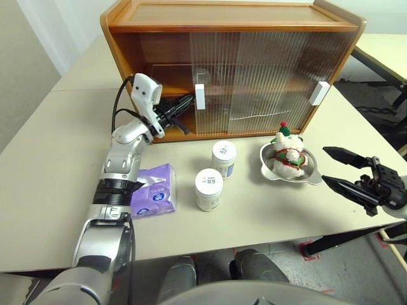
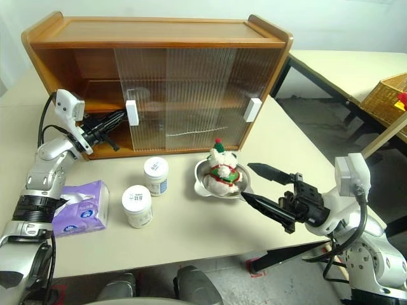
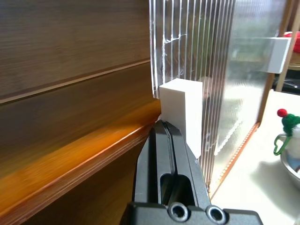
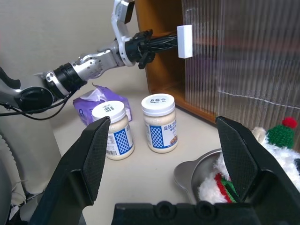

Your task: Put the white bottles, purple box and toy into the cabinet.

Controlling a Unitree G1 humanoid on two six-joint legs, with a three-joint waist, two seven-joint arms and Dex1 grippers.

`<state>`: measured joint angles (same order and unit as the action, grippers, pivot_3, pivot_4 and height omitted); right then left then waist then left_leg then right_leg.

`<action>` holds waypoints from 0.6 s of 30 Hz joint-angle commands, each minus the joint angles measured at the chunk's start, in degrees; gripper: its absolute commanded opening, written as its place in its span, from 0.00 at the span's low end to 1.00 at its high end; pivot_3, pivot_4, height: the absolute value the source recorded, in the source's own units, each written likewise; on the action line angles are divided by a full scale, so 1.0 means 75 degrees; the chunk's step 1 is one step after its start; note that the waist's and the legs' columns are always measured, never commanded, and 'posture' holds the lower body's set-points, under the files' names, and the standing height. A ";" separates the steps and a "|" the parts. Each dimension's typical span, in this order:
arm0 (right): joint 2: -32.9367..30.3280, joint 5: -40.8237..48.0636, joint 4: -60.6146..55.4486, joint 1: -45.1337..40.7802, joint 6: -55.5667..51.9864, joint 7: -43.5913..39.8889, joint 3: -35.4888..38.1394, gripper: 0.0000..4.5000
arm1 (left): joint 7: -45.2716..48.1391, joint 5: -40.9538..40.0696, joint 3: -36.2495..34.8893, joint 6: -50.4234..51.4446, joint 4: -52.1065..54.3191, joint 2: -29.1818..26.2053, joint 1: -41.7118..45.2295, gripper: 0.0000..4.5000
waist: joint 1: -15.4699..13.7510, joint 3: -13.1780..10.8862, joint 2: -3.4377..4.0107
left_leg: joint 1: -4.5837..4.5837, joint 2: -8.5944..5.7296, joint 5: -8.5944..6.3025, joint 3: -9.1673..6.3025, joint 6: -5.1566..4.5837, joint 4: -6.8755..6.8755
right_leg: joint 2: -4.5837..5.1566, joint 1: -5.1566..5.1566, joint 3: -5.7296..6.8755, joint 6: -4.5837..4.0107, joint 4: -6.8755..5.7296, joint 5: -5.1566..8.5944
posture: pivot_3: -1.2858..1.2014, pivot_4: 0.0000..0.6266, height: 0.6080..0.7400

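The wooden cabinet (image 1: 229, 25) stands at the back of the table, its left end open and its ribbed sliding doors covering the rest. My left gripper (image 1: 189, 100) is shut, its tips pressed against the left door's white handle (image 3: 183, 110) at the edge of the opening. Two white bottles (image 1: 224, 158) (image 1: 208, 189) stand in front of the cabinet. The purple box (image 1: 154, 190) lies to their left, partly behind my left forearm. The toy (image 1: 286, 152) sits in a silver dish (image 1: 306, 176). My right gripper (image 1: 324, 165) hangs open and empty just right of the dish.
The right door's white handle (image 1: 319, 93) is near the cabinet's right end. The table's front edge runs just below the bottles. A second table and a wicker basket (image 2: 385, 95) stand off to the right.
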<state>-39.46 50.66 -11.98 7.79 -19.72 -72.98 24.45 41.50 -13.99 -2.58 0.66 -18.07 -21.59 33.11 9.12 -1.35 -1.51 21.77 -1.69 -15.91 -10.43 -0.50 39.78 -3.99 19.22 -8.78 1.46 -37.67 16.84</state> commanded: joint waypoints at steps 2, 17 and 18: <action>0.0029 -0.0028 -0.0194 0.0025 0.0034 0.0158 0.0078 1.00 | 0.0122 0.0131 0.0304 -0.0078 -0.0116 0.0205 0.0213 0.00 | 0.0033 0.0000 0.0000 | 0.0000 -0.0002 0.0000 0.0006 0.0000 0.0000 | -0.0001 0.0000 0.0001 0.0003 0.0000 0.0001 | 0.40 0.00 1.00; 0.0120 0.0027 -0.0374 0.0078 0.0021 0.0259 0.0056 1.00 | 0.0216 0.0268 0.0606 -0.0238 -0.0633 0.0679 0.0759 0.00 | 0.0242 0.0000 0.0000 | 0.0006 -0.0001 -0.0002 0.0047 -0.0002 -0.0001 | -0.0006 -0.0008 0.0002 0.0025 0.0036 -0.0004 | 0.40 0.00 1.00; 0.0115 0.0046 -0.0392 0.0085 0.0008 0.0264 0.0066 1.00 | 0.0222 0.0273 0.0624 -0.0242 -0.0647 0.0699 0.0781 0.00 | 0.0266 0.0000 0.0000 | 0.0006 -0.0001 -0.0005 0.0048 -0.0005 -0.0001 | -0.0005 -0.0010 0.0000 0.0025 0.0040 -0.0004 | 0.40 0.00 1.00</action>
<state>-38.57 50.78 -13.93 8.12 -19.69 -71.12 24.45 42.57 -12.84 1.27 -0.66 -21.73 -16.70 38.01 11.12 -1.36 -1.51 21.83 -1.70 -15.96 -10.06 -0.56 39.77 -4.03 19.15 -8.77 1.66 -37.35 16.81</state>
